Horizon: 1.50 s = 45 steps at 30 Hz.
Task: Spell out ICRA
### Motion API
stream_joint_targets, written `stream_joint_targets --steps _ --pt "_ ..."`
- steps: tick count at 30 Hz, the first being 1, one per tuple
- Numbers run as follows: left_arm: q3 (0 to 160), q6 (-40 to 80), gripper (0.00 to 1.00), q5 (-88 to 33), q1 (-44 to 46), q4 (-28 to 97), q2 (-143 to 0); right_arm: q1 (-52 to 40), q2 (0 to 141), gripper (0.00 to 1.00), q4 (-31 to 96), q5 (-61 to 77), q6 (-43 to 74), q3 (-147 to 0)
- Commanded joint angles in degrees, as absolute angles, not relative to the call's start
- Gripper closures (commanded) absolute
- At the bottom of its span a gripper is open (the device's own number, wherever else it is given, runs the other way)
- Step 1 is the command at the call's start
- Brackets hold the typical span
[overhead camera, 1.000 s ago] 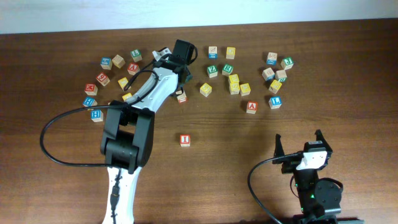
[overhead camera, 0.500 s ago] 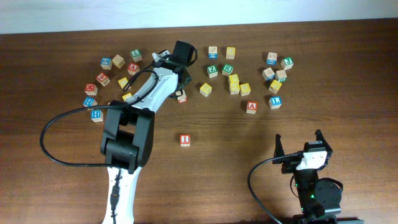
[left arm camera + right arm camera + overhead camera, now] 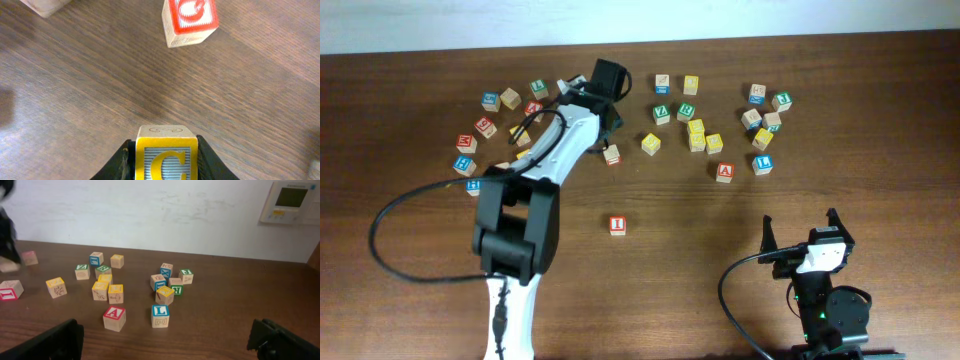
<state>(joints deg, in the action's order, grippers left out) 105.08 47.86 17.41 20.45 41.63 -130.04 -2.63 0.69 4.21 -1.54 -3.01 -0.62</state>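
Note:
My left gripper (image 3: 166, 146) is shut on a yellow C block (image 3: 167, 162) and holds it over bare wood. In the overhead view it sits under the wrist camera (image 3: 606, 82) among the back blocks. A block with a red letter (image 3: 190, 19) lies just ahead of it and is hidden under the left arm in the overhead view (image 3: 612, 154). The red I block (image 3: 617, 225) stands alone at mid-table. The red A block (image 3: 725, 171) lies to the right and also shows in the right wrist view (image 3: 114, 318). My right gripper (image 3: 801, 229) is open and empty near the front edge.
Several letter blocks lie scattered at the back left (image 3: 480, 130) and back right (image 3: 763, 120). A blue L block (image 3: 160, 315) sits beside the A. A green block (image 3: 686, 111) sits in the middle cluster. The left arm's cable (image 3: 390, 220) loops at the left.
The left arm has swung a little back and to the left with the C block in it, uncovering more of the block near its gripper. The right arm has not moved.

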Motion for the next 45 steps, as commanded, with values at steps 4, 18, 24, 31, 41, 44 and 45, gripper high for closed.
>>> stream_joint_targets --steps 4,18,24,31,41,44,45 --pt "105.1 47.7 0.73 7.0 20.4 53.6 -113.6 -2.2 0.3 0.02 4.6 -2.2 -3.0 -0.3" --pt "95.0 40.4 0.72 -4.3 40.3 67.0 -112.9 -2.2 0.3 0.02 4.6 -2.2 -3.0 -0.3" --pt "90.7 39.3 0.61 3.0 41.6 62.3 -112.9 -2.2 0.3 0.02 4.6 -2.2 -3.0 -0.3" --pt "94.7 29.7 0.31 2.6 39.2 68.2 -112.9 -2.2 0.3 0.02 4.6 -2.2 -3.0 -0.3" --pt "90.0 -11.6 0.01 2.8 39.6 61.1 -112.9 -2.2 0.3 0.01 4.6 -2.2 -3.0 -0.3" --pt "88.1 -19.0 0.01 4.1 39.6 57.4 -112.9 -2.2 0.3 0.02 4.6 -2.2 -3.0 -0.3" --pt "87.2 -19.0 0.01 6.2 39.6 56.3 -112.9 -2.2 0.3 0.02 4.6 -2.2 -3.0 -0.3"
